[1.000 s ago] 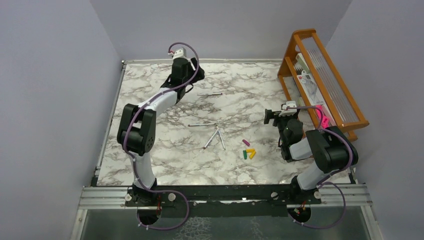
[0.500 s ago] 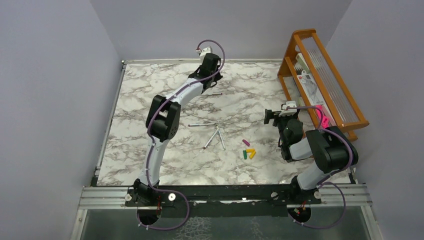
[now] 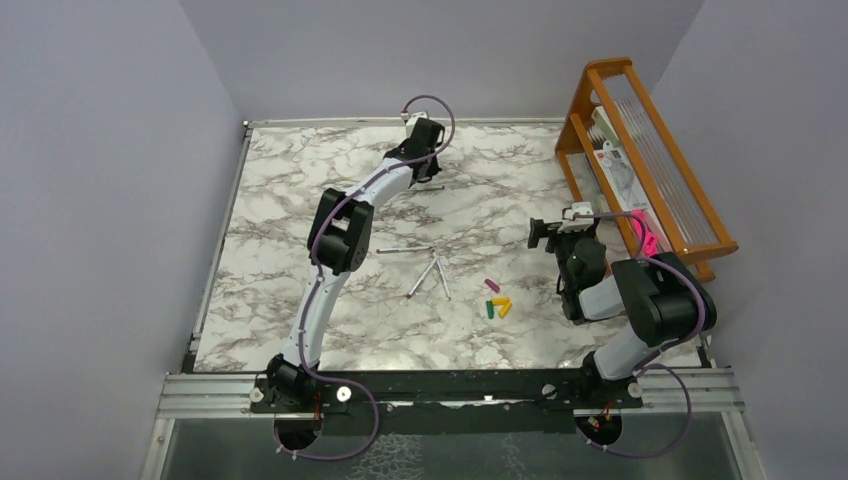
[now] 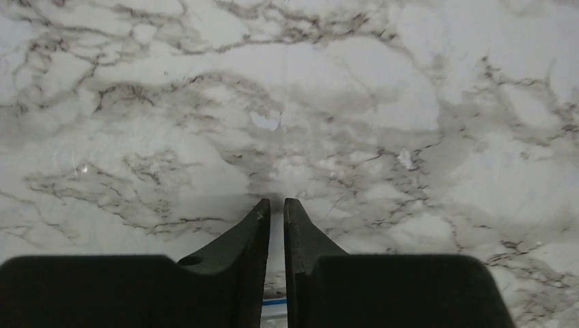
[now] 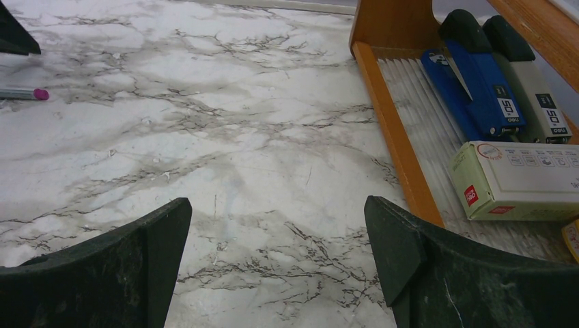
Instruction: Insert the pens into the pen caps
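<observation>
Several grey pens lie on the marble table. One pen lies level at mid-table, and two pens meet in a V below it. The far pen shows only its right end beside my left gripper; in the right wrist view that pen has a magenta tip. My left gripper is shut to a thin slit, its tips close to the table, and a piece of the pen shows through the slit. Magenta, green and yellow caps cluster left of my right gripper, which stands wide open and empty.
An orange wooden rack stands along the right edge, holding blue and grey staplers and a small box. A pink item lies at its near end. Grey walls enclose the table.
My left arm has swung right along the back of the table to the far pen, and its jaws closed on the way. The right arm has not moved.
</observation>
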